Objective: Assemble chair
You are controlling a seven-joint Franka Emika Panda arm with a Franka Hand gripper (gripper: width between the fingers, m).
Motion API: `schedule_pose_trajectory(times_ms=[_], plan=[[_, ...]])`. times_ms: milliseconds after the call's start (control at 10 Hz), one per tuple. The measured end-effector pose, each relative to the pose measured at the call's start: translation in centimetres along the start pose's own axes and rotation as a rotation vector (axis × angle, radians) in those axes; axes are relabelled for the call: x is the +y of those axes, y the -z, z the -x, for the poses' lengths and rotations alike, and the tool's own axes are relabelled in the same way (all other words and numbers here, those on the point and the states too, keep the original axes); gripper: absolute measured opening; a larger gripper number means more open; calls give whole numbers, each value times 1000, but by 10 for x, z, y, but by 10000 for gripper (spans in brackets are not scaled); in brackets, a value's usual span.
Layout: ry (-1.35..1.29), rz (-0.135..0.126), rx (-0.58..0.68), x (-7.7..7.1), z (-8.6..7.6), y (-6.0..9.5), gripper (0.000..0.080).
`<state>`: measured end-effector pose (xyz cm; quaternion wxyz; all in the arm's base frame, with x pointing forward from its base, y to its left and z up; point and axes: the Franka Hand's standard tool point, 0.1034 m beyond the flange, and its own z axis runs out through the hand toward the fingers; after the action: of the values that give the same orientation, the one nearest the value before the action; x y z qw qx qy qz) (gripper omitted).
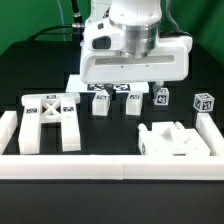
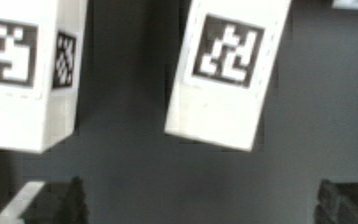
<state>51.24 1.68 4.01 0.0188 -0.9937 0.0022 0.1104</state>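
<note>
At the exterior view's left a white side rail (image 1: 8, 130) stands on the black worktop (image 1: 115, 135). Just beside it lies the X-braced frame (image 1: 50, 122) of the chair, flat, with square tags on its outer bars. A long front rail (image 1: 110, 163) runs along the near edge, in front of every loose part. Toward the middle, the marker board (image 1: 80, 85) lies at the back, partly covered by the arm (image 1: 130, 35), whose white body fills the upper centre. In front of the board four small blocks sit in a loose row, none touching another. They are the first block (image 1: 100, 104), the second block (image 1: 133, 103), the third block (image 1: 161, 98) and, well apart toward the exterior view's right, the fourth block (image 1: 203, 103), each carrying a tag. The seat slab (image 1: 175, 140) lies nearer the front rail, in front of the gap between the third and fourth blocks, touching neither. A far rail (image 1: 210, 128) closes that side. The wrist view looks at two of these blocks from close by (which two I cannot tell): one tagged block (image 2: 25, 75) and a neighbouring block (image 2: 229, 75), both slightly tilted in the picture and set apart by bare dark worktop. The pincer (image 2: 202, 203) shows only as two dark blurred fingertips (image 2: 51, 205) spread wide, with nothing between them. It is released, grasps no part and touches neither block.
</note>
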Motion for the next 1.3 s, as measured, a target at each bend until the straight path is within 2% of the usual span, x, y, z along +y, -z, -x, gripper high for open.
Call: schedule_pose_trajectory(times_ms=[100,200,500,700,800,900,1000,1100,1300], plan=[[6,-4,-35,-4,-1,2,649],[9,-11,-126,-7,8,3,649],[12,-21,-347,-9,8,-2,649],[19,-14,-469,-9,5,-8,649],[18,-12,-551,-6,9,-10,649],[10,-8,-594,-2,5,-15,649],[0,-3,-570,0,-2,-16,649],[4,-5,-568,0,-2,-14,649],[4,-4,-568,0,-1,-21,649]])
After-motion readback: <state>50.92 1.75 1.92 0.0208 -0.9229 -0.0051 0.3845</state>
